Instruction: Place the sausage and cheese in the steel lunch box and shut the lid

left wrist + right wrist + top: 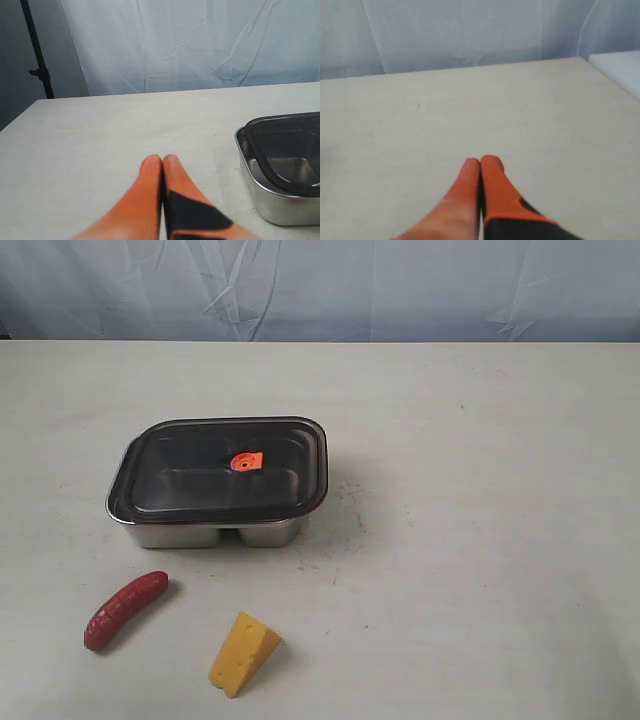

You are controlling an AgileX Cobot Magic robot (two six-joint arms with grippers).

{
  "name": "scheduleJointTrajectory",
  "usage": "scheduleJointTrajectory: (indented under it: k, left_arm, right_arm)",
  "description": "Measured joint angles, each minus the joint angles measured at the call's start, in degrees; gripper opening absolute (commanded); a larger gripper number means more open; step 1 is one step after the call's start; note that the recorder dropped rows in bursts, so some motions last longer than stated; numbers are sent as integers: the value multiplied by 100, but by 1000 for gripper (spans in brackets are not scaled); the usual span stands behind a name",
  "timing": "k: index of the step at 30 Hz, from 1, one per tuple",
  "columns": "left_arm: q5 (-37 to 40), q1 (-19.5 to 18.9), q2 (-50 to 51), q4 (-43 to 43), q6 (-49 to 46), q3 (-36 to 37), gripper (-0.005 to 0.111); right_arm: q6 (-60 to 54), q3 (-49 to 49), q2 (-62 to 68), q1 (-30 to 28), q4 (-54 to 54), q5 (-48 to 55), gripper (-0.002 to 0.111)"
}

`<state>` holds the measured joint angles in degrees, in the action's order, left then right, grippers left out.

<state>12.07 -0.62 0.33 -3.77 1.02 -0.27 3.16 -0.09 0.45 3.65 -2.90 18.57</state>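
Left hand (162, 161) and right hand (480, 162) are sitting pinched together, empty. You are facing a sausage (125, 611), near left on the surface (480, 540), likely light, stiff, roll-prone; take it across its middle.

Exterior cam: high, tilted down across the table (480, 540) toward the curtain (400, 290), mid range. Wrist cams sit low, right behind the left gripper (162, 161) and right gripper (480, 162), also facing that curtain. I get the steel lunch box (180, 535) in exterior and left wrist; right wrist shares only tabletop and curtain.
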Motion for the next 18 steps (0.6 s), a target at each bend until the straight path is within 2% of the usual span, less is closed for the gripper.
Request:
scheduleJointTrajectory:
  k: [3,8,12,15,16,18]
  left_arm:
    - [0,0,0,0,0,0,0]
    - [0,0,0,0,0,0,0]
    - [0,0,0,0,0,0,0]
    - [0,0,0,0,0,0,0]
    - [0,0,0,0,0,0,0]
    - [0,0,0,0,0,0,0]
  right_arm:
    - [80,0,0,0,395,-791,-1]
    - [319,0,-4,0,2019,-2894,-1]
    - [1393,0,-13,0,2792,-3872,-1]
    - [3147,0,-13,0,2286,-4002,-1]
    - [4409,0,-13,0,1406,-4122,-1]
    - [5262,0,-13,0,646,-4202,-1]
